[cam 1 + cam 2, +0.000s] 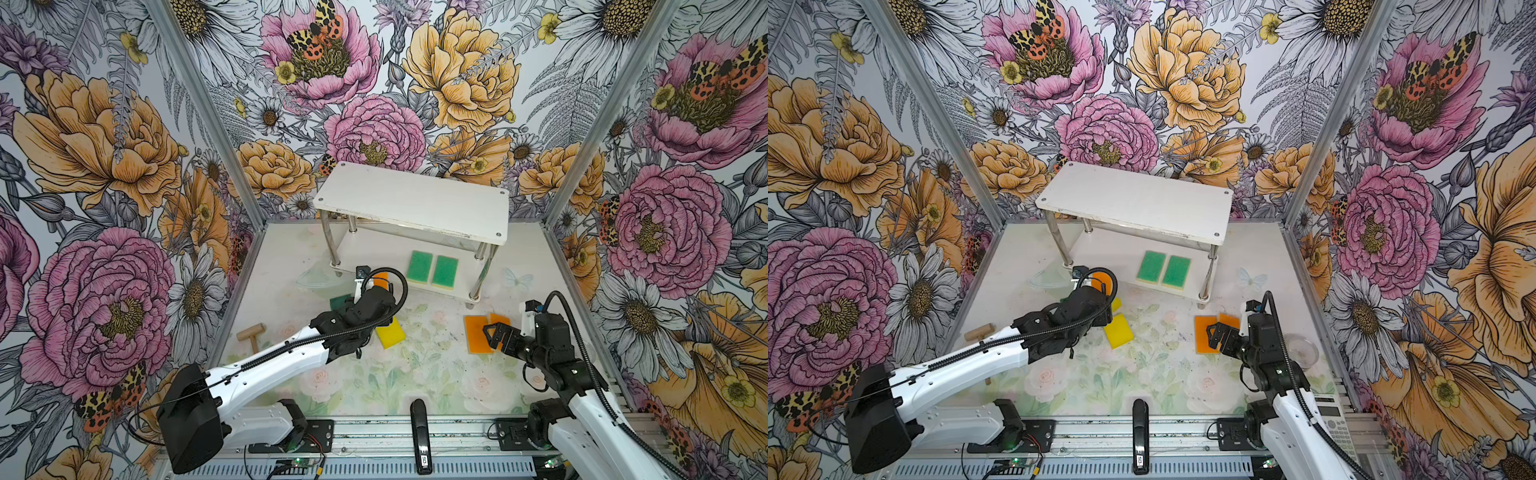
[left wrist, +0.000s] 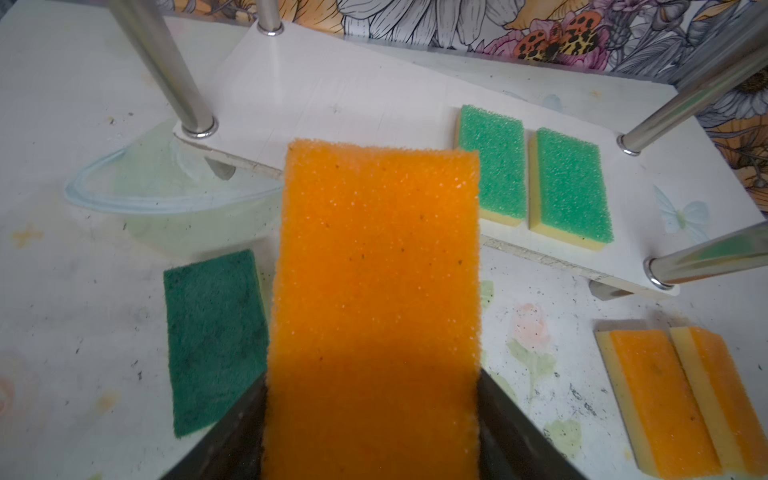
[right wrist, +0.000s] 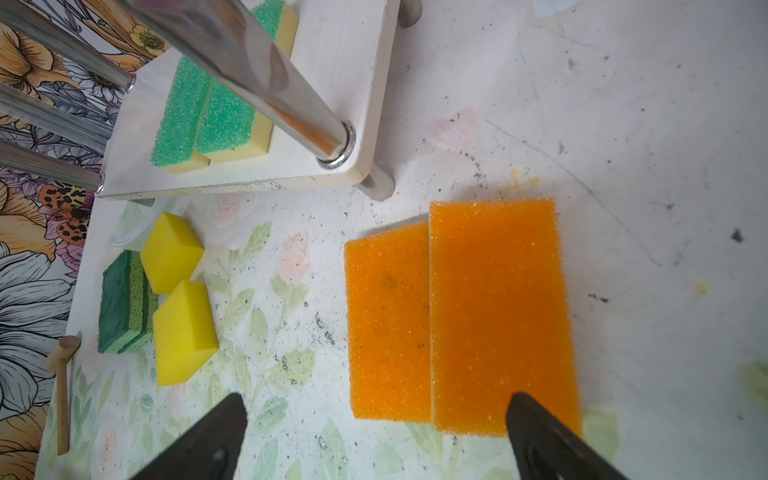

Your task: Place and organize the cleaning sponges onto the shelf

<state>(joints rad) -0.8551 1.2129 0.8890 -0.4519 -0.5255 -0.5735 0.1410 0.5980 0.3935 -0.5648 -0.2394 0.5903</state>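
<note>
Clamping orange sponge [image 2: 374, 270], left gripper [image 2: 372, 378] (stapler [image 1: 419, 432] label unreadable).

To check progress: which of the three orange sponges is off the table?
The orange sponge in the left pincer, by the shelf; the other two lie on the table under the open right pincer.

Lower shelf board [image 2: 332, 91] holds two light green sponges [image 2: 494, 162]; table [image 3: 540, 104] holds other sponges [image 3: 390, 324], a mallet [image 1: 251, 331].

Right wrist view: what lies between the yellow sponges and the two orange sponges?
Nothing: in the right wrist view the table between the yellow sponges and the orange sponges is bare, only specks.
</note>
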